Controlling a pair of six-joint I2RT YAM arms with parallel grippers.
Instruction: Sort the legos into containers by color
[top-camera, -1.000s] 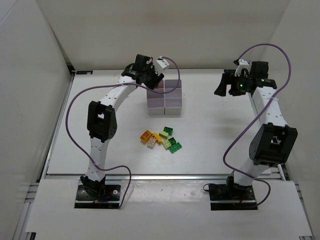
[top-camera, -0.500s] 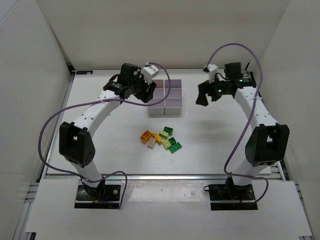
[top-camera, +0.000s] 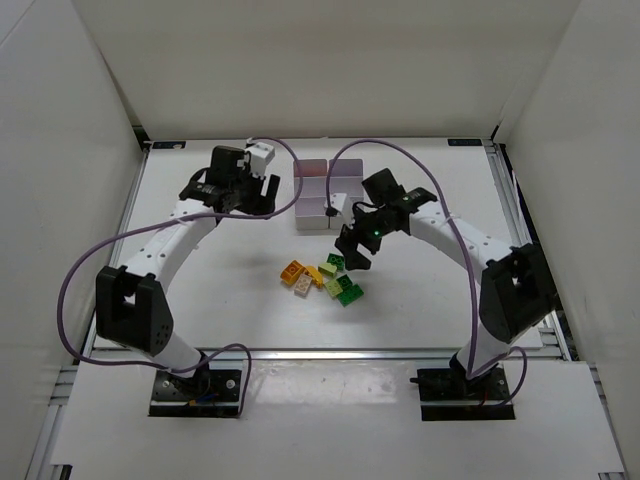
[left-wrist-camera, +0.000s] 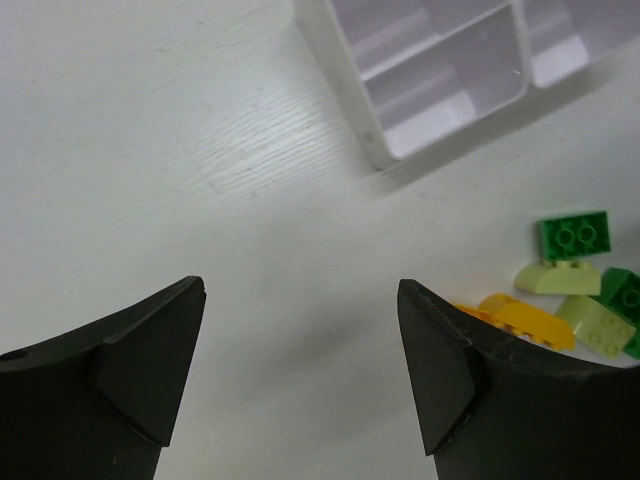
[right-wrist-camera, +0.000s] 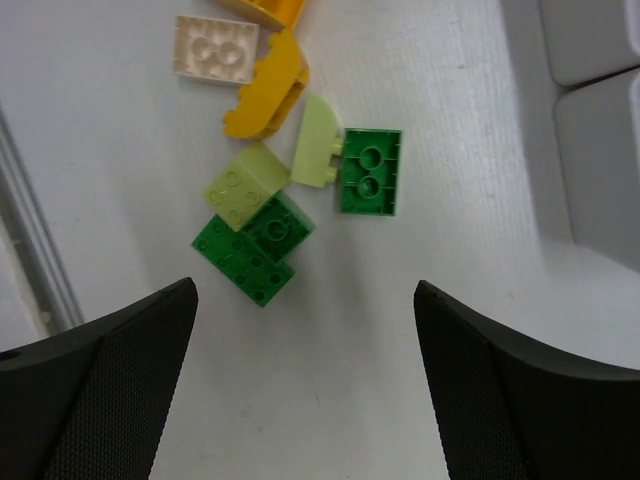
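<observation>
the sorting looks far from finished: eight bricks (top-camera: 345, 290) lie in a loose heap on the table (top-camera: 200, 290), near the block of bins (top-camera: 312, 218) on the side toward the arm bases. the three cells the left wrist view shows look empty, and the rest are too pale or hidden to judge. the heap counts three green bricks (right-wrist-camera: 370, 170), two lime bricks (right-wrist-camera: 243, 187), two orange bricks (right-wrist-camera: 268, 95) and one cream brick (right-wrist-camera: 215, 47). both grippers are released and grasp nothing, the right gripper (right-wrist-camera: 305, 290) spread over the heap, the left gripper (left-wrist-camera: 300, 290) over bare table left of the bins.
</observation>
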